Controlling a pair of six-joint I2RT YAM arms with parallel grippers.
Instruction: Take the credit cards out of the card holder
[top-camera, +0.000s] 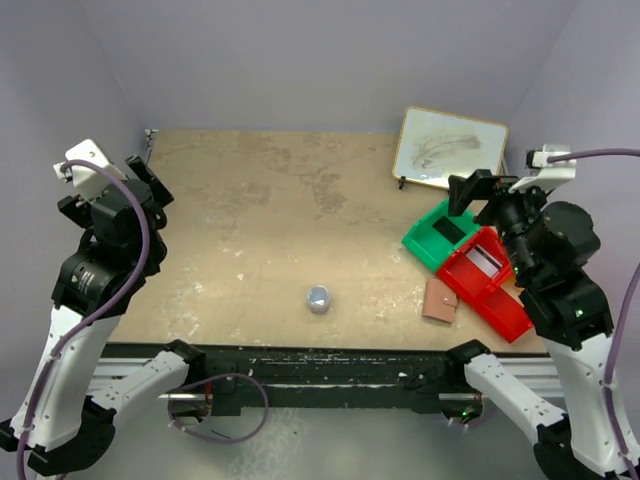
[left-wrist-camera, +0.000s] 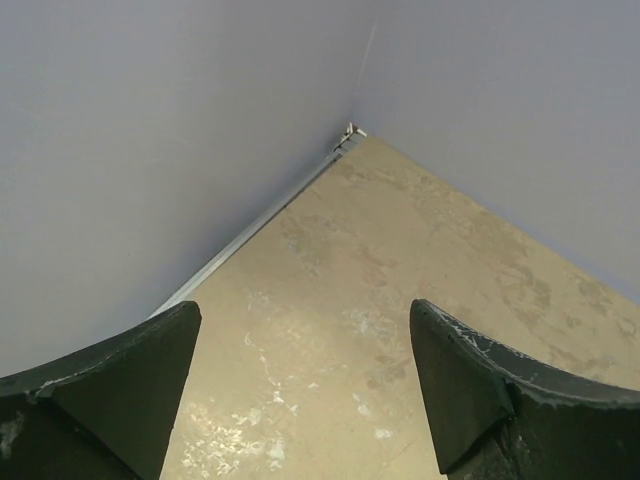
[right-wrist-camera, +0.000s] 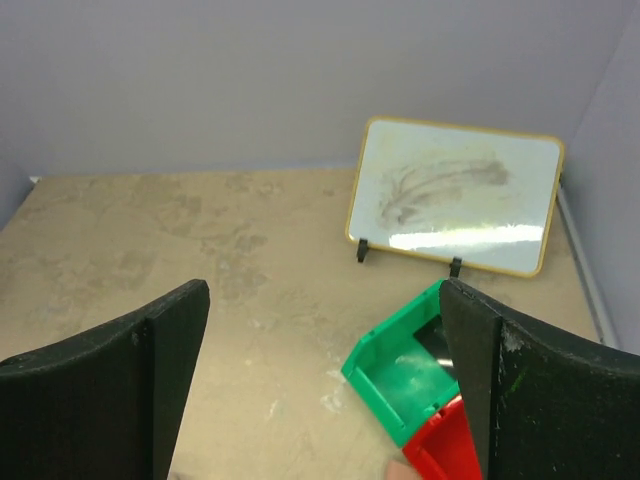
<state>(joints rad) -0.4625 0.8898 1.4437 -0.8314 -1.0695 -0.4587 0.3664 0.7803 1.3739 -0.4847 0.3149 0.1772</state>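
Lilac walls are seen around a scuffed tan tabletop (top-camera: 260, 220), where the card holder (top-camera: 440, 300) lies shut and flat near the front edge on the right side. Its long side appears to run roughly from the front edge toward the far wall, set against or just beside the left wall of the red bin (top-camera: 497, 297); contact cannot be made out.

The right hand (top-camera: 468, 192) is held raised above the far end of the green bin (top-camera: 425, 240), its fingers spread wide with nothing between them. It is aimed toward the whiteboard (right-wrist-camera: 455, 195), so the holder is left below and behind it, back toward the arm's own base. The left hand (left-wrist-camera: 305, 310) is likewise spread and empty, parked at the far left corner, well apart from the holder. The right arm is judged much the nearer.

No cards are seen outside the holder for certain. A pale flat piece (top-camera: 487, 263) in the red bin and a dark flat piece (right-wrist-camera: 436, 342) in the green bin cannot be identified. Approach from the right is blocked by the red bin, and the green bin stands just beyond. A small grey round object (top-camera: 319, 298) sits to the left, apart from the holder.
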